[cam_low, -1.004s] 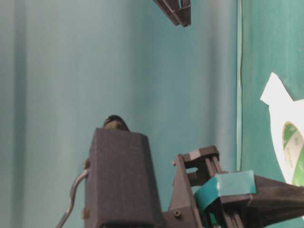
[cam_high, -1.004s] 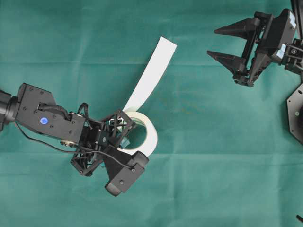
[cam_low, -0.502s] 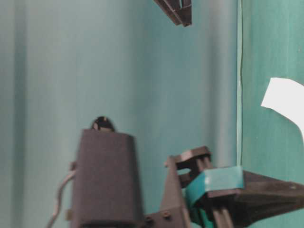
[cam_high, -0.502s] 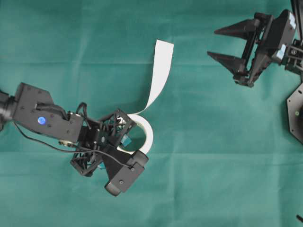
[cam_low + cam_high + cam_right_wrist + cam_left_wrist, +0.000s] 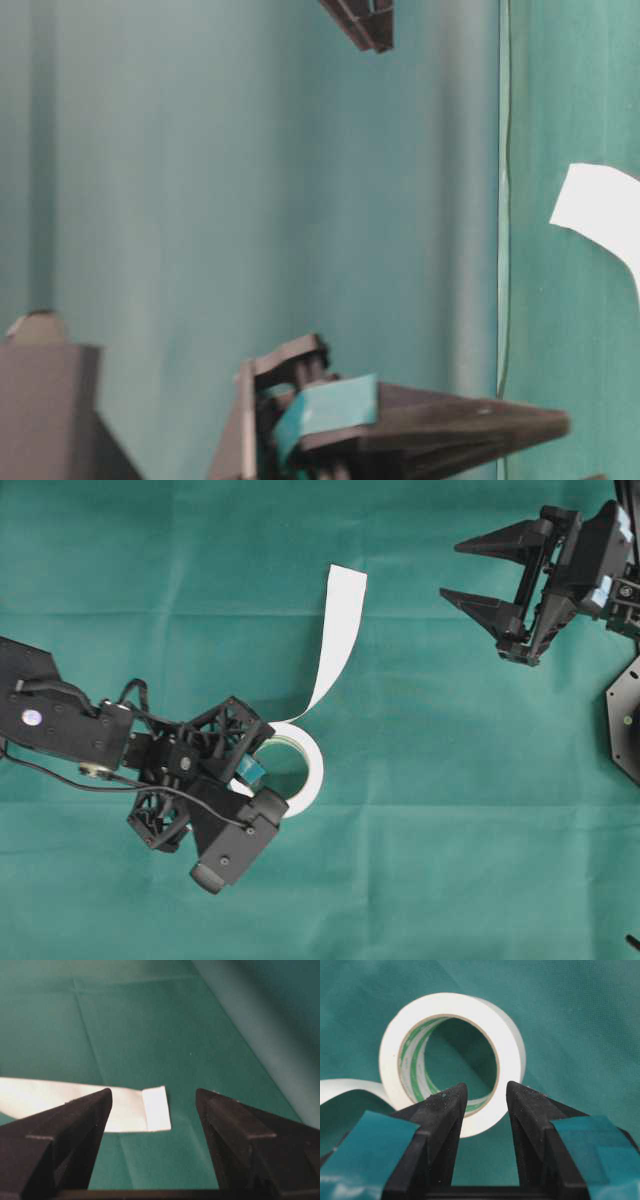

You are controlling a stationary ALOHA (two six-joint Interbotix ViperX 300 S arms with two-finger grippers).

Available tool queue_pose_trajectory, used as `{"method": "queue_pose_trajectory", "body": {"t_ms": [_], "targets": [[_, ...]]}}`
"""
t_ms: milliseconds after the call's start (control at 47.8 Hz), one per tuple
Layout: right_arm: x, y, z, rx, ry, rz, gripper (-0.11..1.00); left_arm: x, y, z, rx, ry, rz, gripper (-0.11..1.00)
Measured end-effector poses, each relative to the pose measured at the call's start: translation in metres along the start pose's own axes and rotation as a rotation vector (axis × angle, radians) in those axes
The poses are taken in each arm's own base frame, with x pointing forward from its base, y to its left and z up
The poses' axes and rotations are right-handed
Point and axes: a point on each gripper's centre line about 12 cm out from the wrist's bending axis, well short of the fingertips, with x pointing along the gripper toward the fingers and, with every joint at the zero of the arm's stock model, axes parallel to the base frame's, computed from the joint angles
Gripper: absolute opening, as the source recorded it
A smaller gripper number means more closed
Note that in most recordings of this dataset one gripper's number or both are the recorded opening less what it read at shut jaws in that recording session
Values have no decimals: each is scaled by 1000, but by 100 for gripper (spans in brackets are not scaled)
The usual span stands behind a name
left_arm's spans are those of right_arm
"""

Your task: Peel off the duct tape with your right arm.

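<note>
Duct tape [image 5: 452, 1055] just beyond left fingers [image 5: 445, 1110], apart and empty; right fingers [image 5: 480, 605] spread, well clear.

Table cover [image 5: 430, 860]: green woven cloth, matt, with shallow fold creases. Duct tape [image 5: 507, 1042]: white, smooth, faint satin sheen on the outer wrap; the inner core looks like paper or card printed in green, and the loose strip [image 5: 125, 1110] shows a matt, papery face with one crease near its end. Left gripper [image 5: 485, 1097]: black matt plastic, finely grainy and speckled with dust at the tips, with glossy teal tape on its pads [image 5: 367, 1142]; right gripper [image 5: 152, 1102]: black matt plastic, smooth-faced.
</note>
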Motion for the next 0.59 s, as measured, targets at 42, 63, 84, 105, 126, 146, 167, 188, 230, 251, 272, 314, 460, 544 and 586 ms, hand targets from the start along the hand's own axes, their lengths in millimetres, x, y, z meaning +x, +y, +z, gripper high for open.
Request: {"method": "queue_pose_trajectory", "body": {"t_ms": [42,63,84,105,126,146,167,188,230,251,272,314,460,544,586], "targets": [[-2,1,2,0,-11,2,34,-3,1,1,1,-6,5,35],[-3,1,3,-3,-17,3,34,-5,1,1,1,-9,6,35],[-4,1,5,-1,-23,4,34,-6,1,1,1,-13,8,35],[-6,2,5,-3,-28,6,34,-8,1,2,1,-17,11,35],[-7,2,6,-3,-34,9,34,-9,1,2,1,-21,13,35],[-8,3,7,-2,-38,10,34,-10,1,2,1,-22,14,35],[-10,4,7,-2,-43,13,34,-11,1,2,2,-22,14,35],[-11,4,8,-1,-48,13,34,-12,1,2,2,-25,15,35],[-13,5,9,-3,-55,18,34,-14,1,1,2,-26,16,35],[-14,6,10,-4,-60,21,34,-15,1,1,0,-30,19,35],[-16,6,10,-5,-66,24,34,-16,2,1,0,-30,22,35],[-19,8,11,-6,-72,30,34,-17,3,0,-4,-32,24,35],[-24,11,11,-7,-86,44,34,-23,11,-8,-26,-36,46,35],[-26,14,10,-9,-87,54,34,-26,17,-13,-46,-35,59,35],[-26,15,9,-10,-86,62,34,-27,19,-16,-54,-35,66,35]]}}
